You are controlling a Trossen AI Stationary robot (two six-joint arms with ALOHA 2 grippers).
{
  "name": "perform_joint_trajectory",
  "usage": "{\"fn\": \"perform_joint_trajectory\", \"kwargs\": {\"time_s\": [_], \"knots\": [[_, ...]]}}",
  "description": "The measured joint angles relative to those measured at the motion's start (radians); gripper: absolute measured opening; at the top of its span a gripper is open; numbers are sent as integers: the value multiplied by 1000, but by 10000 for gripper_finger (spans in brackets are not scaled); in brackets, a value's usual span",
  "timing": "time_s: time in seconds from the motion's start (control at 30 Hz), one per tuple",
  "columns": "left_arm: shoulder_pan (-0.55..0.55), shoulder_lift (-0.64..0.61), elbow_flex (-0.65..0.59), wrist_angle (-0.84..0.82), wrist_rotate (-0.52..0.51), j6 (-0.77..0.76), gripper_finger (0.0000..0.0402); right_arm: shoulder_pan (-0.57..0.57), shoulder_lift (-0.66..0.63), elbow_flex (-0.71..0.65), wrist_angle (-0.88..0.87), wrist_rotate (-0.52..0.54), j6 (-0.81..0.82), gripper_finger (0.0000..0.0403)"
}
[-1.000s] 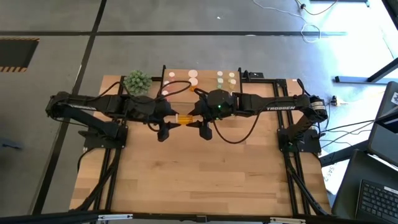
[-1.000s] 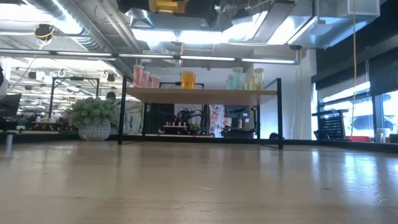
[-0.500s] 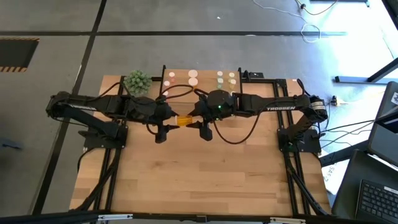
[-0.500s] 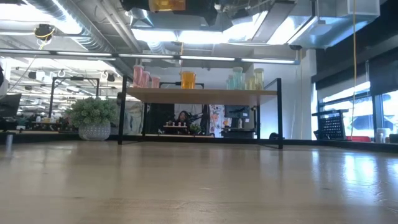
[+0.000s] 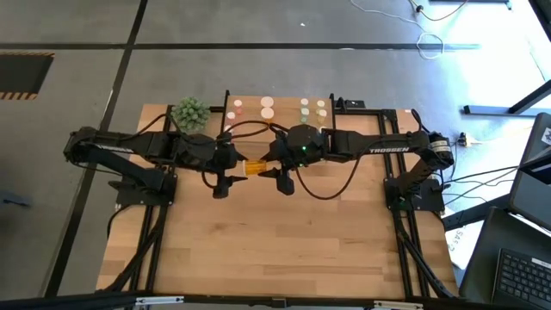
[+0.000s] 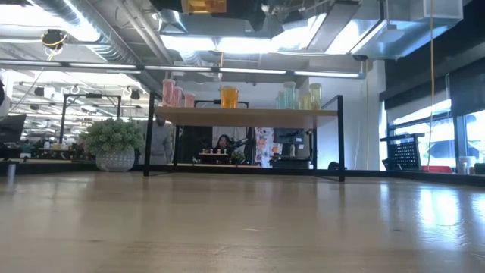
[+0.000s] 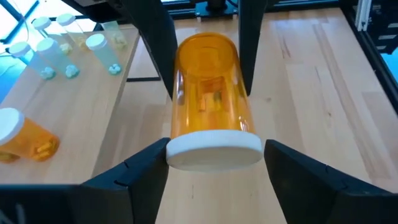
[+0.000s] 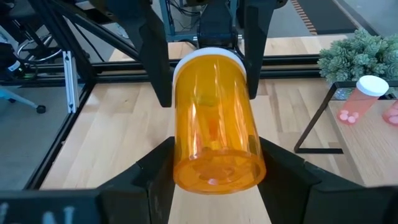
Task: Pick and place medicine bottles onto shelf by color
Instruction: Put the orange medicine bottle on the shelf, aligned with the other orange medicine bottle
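A big orange medicine bottle (image 5: 256, 166) with a white cap lies on its side high above the table's middle, between my two grippers. My right gripper (image 8: 214, 168) is shut on its bottom end. My left gripper (image 7: 214, 158) is open, its fingers standing close on either side of the white cap (image 7: 214, 149). The shelf (image 6: 246, 115) stands at the table's far edge. On it stand pink bottles (image 6: 174, 95) at the left, two orange ones (image 6: 229, 97) in the middle and pale green ones (image 6: 299, 95) at the right. My right gripper pinches the bottle's bottom end (image 8: 183, 158) between its two fingers. The fingers come from the table's right, slanting a little down, and lie along the bottle's sides. The bottle is lifted clear of the table, roughly level, with its cap toward the table's left.
A spiky green potted plant (image 5: 190, 113) stands left of the shelf. The near half of the wooden tabletop (image 5: 275, 250) lies bare. The arms' black base frames (image 5: 138, 185) stand at the left and right edges. A person (image 6: 161, 140) shows in the room behind.
My left gripper has rolled a little about its own pointing line while staying at the cap. The orange bottle has kept its place between the two grippers.
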Motion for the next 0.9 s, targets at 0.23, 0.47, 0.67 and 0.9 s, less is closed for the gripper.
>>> {"fn": "perform_joint_trajectory", "kwargs": {"time_s": [0.23, 0.47, 0.67, 0.9], "knots": [[0, 0, 0, 1, -24, 0, 258, -1, 0, 0, 2, 7, 0, 193], [-1, 0, 0, 3, -39, 0, 260, -1, 0, 0, 2, 8, -1, 193], [-1, 0, 0, 5, -42, 0, 261, -2, -5, 0, -9, 8, 0, 193], [-1, -1, 0, 7, -44, 0, 261, -2, -24, 0, -20, 8, 3, 193]]}}
